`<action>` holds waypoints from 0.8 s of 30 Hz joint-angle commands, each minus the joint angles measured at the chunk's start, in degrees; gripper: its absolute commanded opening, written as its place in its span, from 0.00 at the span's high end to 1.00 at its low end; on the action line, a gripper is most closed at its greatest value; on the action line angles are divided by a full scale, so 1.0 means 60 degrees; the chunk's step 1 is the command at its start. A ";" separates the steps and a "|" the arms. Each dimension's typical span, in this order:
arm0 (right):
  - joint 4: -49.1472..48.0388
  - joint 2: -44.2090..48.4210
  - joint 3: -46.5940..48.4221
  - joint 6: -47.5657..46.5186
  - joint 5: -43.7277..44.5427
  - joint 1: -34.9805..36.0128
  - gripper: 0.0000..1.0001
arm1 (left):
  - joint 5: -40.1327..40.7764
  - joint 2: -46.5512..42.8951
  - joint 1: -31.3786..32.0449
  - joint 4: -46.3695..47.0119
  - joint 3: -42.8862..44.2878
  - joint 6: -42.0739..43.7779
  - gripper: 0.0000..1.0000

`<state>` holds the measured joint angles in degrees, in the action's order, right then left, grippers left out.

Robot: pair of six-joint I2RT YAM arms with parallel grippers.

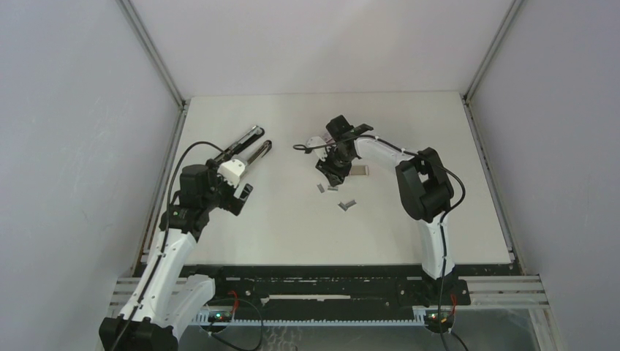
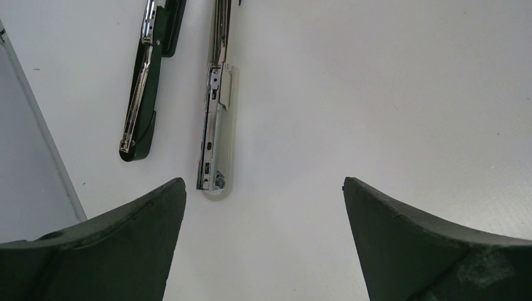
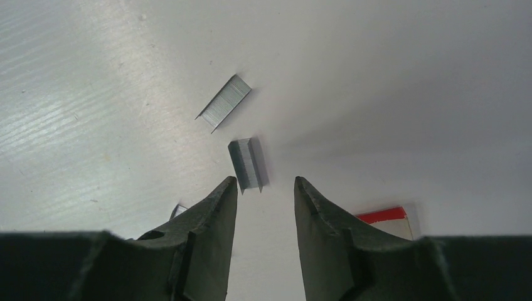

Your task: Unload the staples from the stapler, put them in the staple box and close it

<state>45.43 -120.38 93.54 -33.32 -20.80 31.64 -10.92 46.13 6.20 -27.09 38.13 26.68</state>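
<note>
Two long staplers lie side by side at the back left: a black one [image 2: 147,94] and a pale one, each with a chrome magazine [image 2: 214,119]. My left gripper [image 2: 263,182] is open wide and empty, just short of the staplers' near ends; it also shows in the top view [image 1: 232,172]. Short grey strips of staples [image 3: 246,164] [image 3: 224,102] lie loose on the table, and in the top view [image 1: 327,189]. My right gripper [image 3: 265,180] is open and empty, its tips just short of the nearer strip. A third strip [image 3: 179,210] is partly hidden behind its left finger.
A small red-and-white box [image 3: 386,219] lies beside my right finger. Another strip of staples [image 1: 346,204] lies nearer the front. A second small box [image 1: 316,142] and a dark cable sit behind the right gripper. Walls enclose the white table [image 1: 292,234].
</note>
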 commanded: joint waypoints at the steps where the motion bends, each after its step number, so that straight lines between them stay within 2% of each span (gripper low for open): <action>1: -0.0111 -0.0172 0.0509 0.0188 0.0242 0.0103 0.62 | -0.0066 -0.0033 -0.0051 0.0311 -0.0247 0.0124 0.00; 24: 0.0027 -0.0557 0.0654 0.0192 0.0380 0.0218 0.66 | -0.0058 -0.0073 -0.0063 0.0312 -0.0268 0.0157 0.00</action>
<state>45.78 -123.31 95.22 -32.56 -18.87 32.18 -10.92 46.11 6.17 -27.11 37.17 26.70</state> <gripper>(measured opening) 0.348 0.997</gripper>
